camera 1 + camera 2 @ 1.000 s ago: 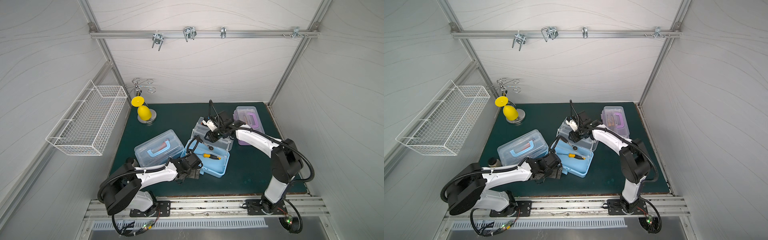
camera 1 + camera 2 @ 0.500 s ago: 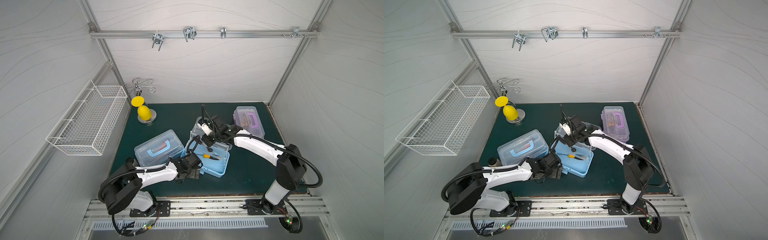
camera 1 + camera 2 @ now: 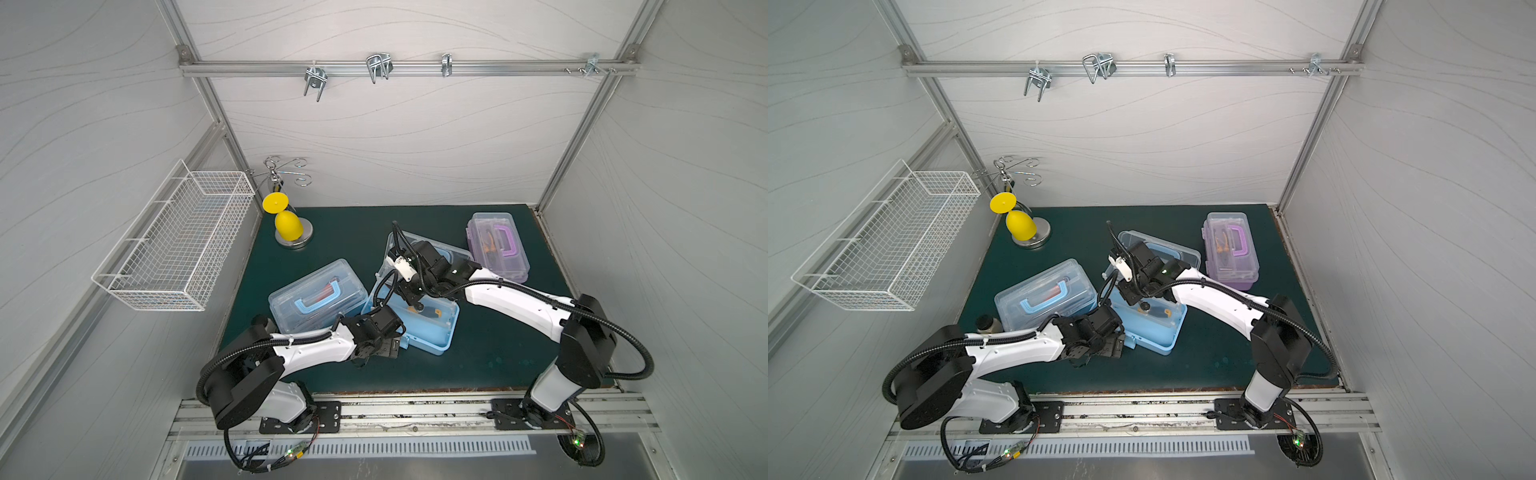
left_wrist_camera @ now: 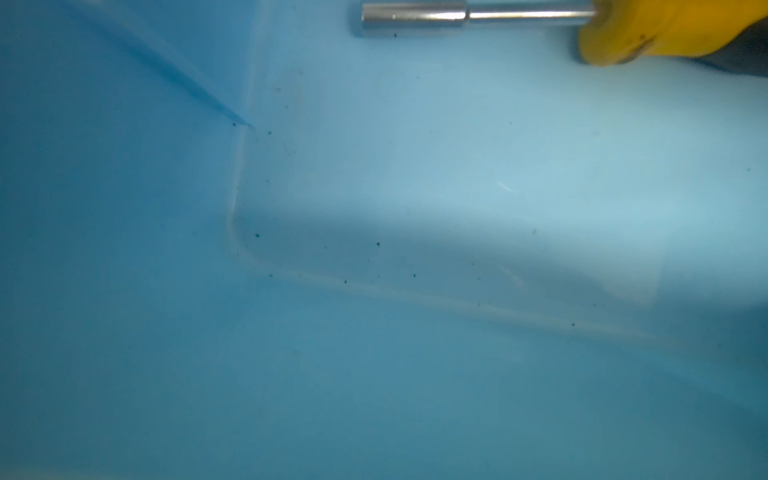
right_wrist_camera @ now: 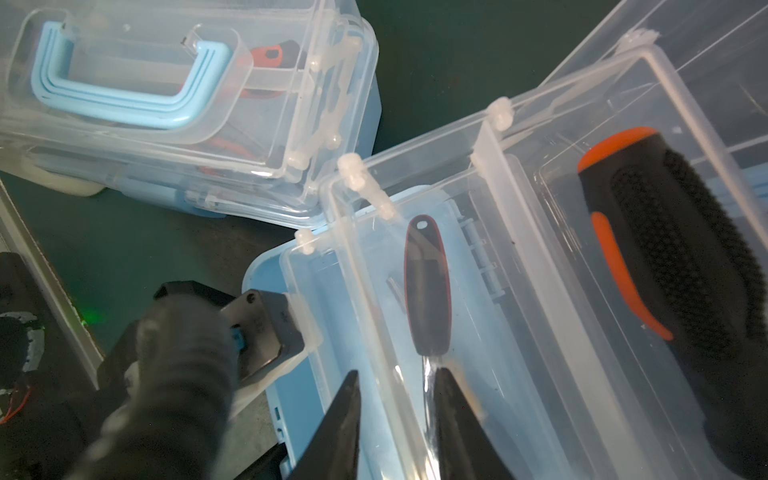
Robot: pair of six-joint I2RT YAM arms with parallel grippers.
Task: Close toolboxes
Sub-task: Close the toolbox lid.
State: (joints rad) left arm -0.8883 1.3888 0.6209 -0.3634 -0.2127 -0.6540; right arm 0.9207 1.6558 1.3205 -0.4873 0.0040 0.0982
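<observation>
Three toolboxes lay on the table [image 3: 498, 353]: one closed blue toolbox [image 3: 318, 293], one closed purple toolbox [image 3: 498, 245], and one open blue toolbox [image 3: 428, 343] at centre. The right tool [image 5: 397, 374], narrow, gripped its clear tray [image 5: 519, 270]. The left tool [image 3: 392, 345] was at the open box's near corner; its state could not be told.

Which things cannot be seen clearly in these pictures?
Both top views: left gripper, jaws hidden under its wrist; blurred in right wrist view.
Left wrist view: tool, cut off by the top edge.
Right wrist view: right gripper, fingers cut by the bottom edge; hold on tray unclear.
</observation>
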